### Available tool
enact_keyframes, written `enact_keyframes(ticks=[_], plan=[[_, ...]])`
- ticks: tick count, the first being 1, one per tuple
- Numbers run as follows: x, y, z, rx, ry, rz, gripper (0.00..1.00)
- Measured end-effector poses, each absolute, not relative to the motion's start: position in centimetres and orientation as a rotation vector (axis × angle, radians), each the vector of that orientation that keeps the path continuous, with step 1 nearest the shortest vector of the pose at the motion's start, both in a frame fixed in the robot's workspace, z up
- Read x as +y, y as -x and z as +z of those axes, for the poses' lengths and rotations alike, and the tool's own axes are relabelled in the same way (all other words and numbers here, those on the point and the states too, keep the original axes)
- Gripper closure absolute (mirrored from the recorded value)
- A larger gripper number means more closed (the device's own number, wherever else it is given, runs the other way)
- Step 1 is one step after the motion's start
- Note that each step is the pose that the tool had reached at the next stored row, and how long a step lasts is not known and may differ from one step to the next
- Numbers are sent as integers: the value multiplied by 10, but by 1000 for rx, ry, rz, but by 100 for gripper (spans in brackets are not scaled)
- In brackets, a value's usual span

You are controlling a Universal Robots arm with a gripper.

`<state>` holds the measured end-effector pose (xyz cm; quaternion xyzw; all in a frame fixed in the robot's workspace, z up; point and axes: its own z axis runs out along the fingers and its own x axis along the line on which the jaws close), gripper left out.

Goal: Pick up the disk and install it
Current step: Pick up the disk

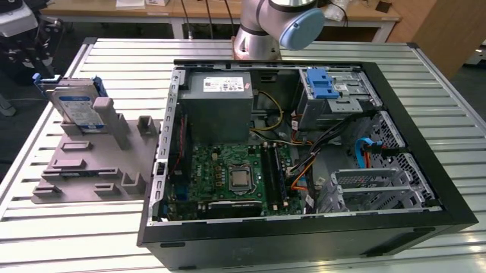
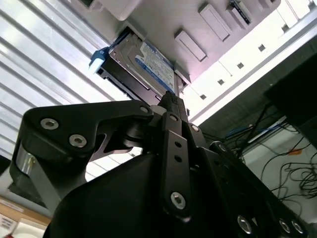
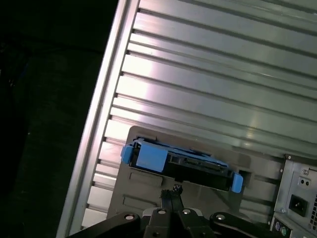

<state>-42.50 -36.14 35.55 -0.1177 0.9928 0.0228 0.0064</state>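
Observation:
The disk point(image 1: 76, 108) is a silver drive with a white-and-blue label and blue side rails. It stands upright in a slot of a grey holder point(image 1: 83, 165) at the exterior view's left. In the first wrist view I see the disk point(image 3: 183, 166) edge-on, with a blue rail at each end. In the second wrist view its labelled face point(image 2: 153, 62) shows. My gripper point(image 3: 173, 192) hovers apart from the disk and its black fingers point(image 2: 170, 100) are together with nothing between them.
An open computer case point(image 1: 425, 170) lies at the exterior view's middle and right, with a motherboard point(image 1: 231, 176), a grey power supply box point(image 1: 220, 108) and a drive cage with a blue latch point(image 1: 322, 88). The arm's base point(image 1: 266, 28) stands behind it on the ribbed metal table point(image 1: 45, 233).

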Motion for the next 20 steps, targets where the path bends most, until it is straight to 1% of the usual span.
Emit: enact_keyframes(ticks=[20], plan=[[-361,425,353,2997,927,71,89]])
